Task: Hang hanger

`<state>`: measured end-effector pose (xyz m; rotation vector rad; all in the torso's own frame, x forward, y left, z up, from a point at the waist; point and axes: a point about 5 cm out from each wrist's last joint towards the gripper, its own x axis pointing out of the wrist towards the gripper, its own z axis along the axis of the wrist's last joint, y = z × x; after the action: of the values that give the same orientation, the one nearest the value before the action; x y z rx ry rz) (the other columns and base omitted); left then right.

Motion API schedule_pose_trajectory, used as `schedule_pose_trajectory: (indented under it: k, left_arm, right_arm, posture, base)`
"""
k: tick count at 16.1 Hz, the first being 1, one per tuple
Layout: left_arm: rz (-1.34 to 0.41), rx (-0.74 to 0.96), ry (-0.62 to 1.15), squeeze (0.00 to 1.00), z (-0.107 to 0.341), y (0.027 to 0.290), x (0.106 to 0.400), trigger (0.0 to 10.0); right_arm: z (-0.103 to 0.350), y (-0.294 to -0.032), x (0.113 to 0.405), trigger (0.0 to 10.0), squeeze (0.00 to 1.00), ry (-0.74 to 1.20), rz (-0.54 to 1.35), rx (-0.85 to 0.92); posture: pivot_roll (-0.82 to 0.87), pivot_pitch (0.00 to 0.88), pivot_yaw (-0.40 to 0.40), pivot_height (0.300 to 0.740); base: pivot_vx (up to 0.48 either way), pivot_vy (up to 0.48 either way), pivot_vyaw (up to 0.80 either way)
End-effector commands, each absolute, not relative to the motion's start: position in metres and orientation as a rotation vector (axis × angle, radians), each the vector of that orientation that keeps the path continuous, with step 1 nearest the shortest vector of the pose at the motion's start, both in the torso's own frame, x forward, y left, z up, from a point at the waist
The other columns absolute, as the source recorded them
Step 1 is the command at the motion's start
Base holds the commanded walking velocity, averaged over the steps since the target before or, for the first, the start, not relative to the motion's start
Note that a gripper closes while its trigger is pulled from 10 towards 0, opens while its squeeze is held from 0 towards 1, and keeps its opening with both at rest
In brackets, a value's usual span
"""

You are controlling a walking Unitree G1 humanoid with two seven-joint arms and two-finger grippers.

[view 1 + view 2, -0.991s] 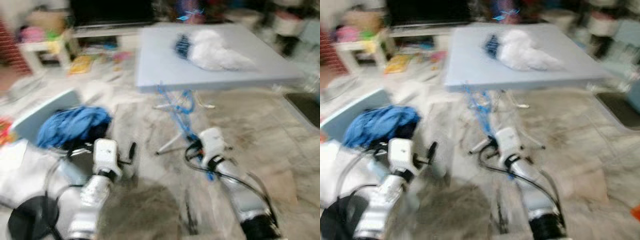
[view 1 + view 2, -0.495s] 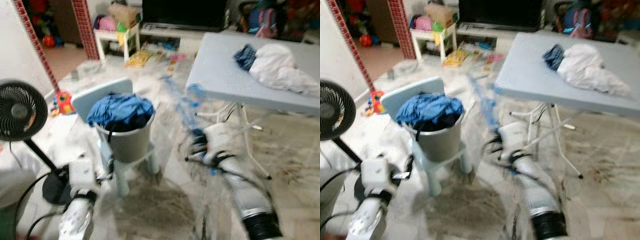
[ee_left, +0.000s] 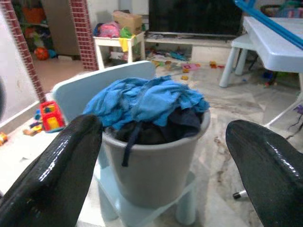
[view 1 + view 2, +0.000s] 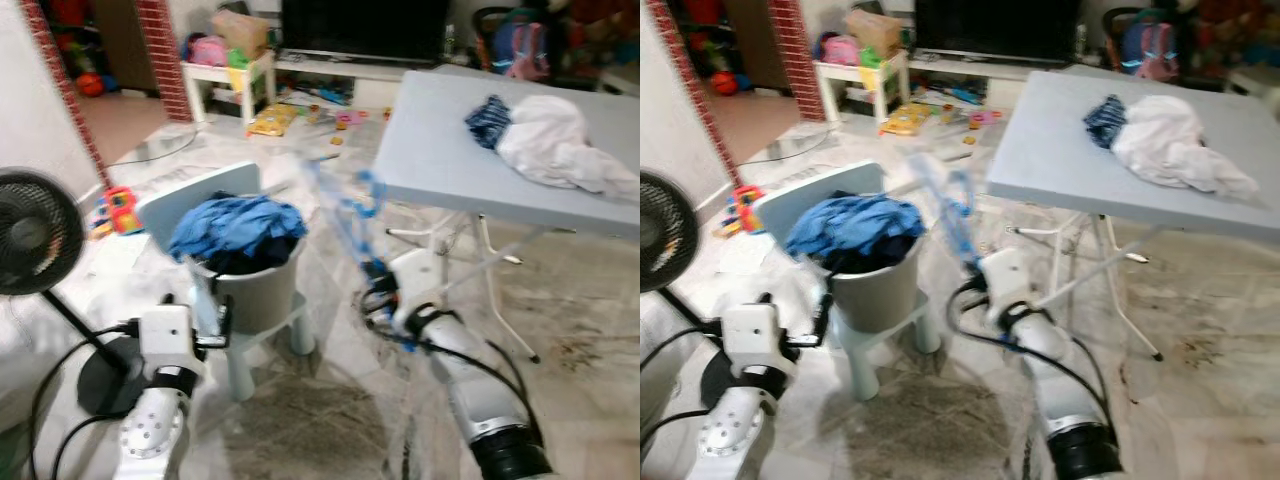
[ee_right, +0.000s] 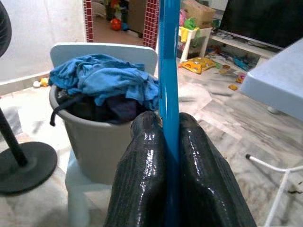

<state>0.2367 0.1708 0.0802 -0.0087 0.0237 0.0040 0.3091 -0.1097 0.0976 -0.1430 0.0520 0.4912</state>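
Our right gripper's (image 5: 169, 142) fingers pinch the blue hanger (image 5: 168, 71); left gripper (image 3: 161, 156) gapes empty. We have turned left: the laundry bucket (image 4: 245, 285) now sits near, no rail found yet.

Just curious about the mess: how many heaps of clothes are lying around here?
2. A blue heap fills the grey bucket on the small chair; a white and blue heap lies on the folding table. More may be hidden.
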Motion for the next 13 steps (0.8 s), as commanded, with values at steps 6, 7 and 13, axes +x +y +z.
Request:
schedule_pose_trajectory:
  k: [6,7,13]
  left_arm:
    - [-0.037,-0.052,0.03,0.0,0.0802,0.1563,0.2422,10.0]
    - [-0.037,-0.054,0.032,0.0,0.0797,0.156,0.2423,10.0]
    - [-0.036,-0.08,0.05,0.0,0.0767,0.1542,0.2415,10.0]
  right_arm:
    - [0.1018,-0.1183,0.3079,10.0,0.0,0.029,0.486,-0.183]
    - [0.1018,-0.1182,0.3078,10.0,0.0,0.029,0.487,-0.184]
    - [0.1004,-0.1163,0.3061,10.0,0.0,0.032,0.498,-0.191]
  posture:
    - [-0.06,0.0,-0.029,0.74]
    - [-0.06,0.0,-0.029,0.74]
    - [-0.06,0.0,-0.028,0.74]
  base:
    - [0.353,0.0,0.0]
    - [0.349,0.0,0.0]
    - [0.263,0.285,0.35]
